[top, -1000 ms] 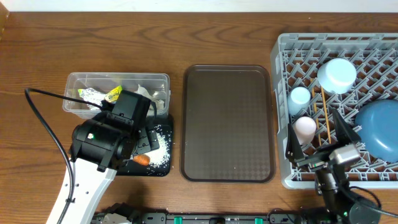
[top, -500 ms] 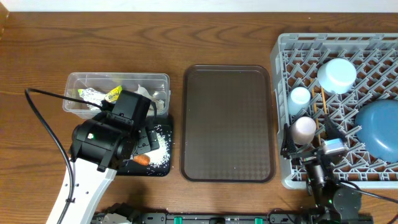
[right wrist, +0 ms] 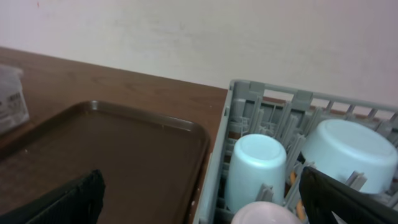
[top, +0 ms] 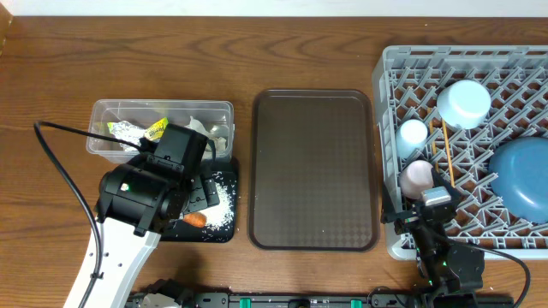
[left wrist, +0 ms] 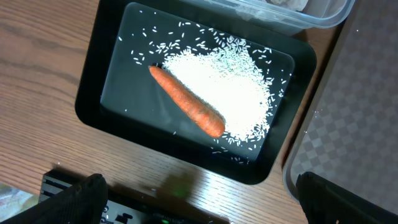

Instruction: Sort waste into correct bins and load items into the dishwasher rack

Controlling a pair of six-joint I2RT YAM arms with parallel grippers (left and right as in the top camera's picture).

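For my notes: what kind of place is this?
Probably a staged dish-clearing station, not a real kitchen: large grey plastic dishwasher rack, flat black tray with white rice scraps, brown wooden table.

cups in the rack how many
2. The light blue cup sits by the dishwasher rack's left wall; the pink cup is just below it in the overhead view. None seems hidden.

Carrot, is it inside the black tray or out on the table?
Inside. The carrot lies within the black tray's rim, partly on the white rice.
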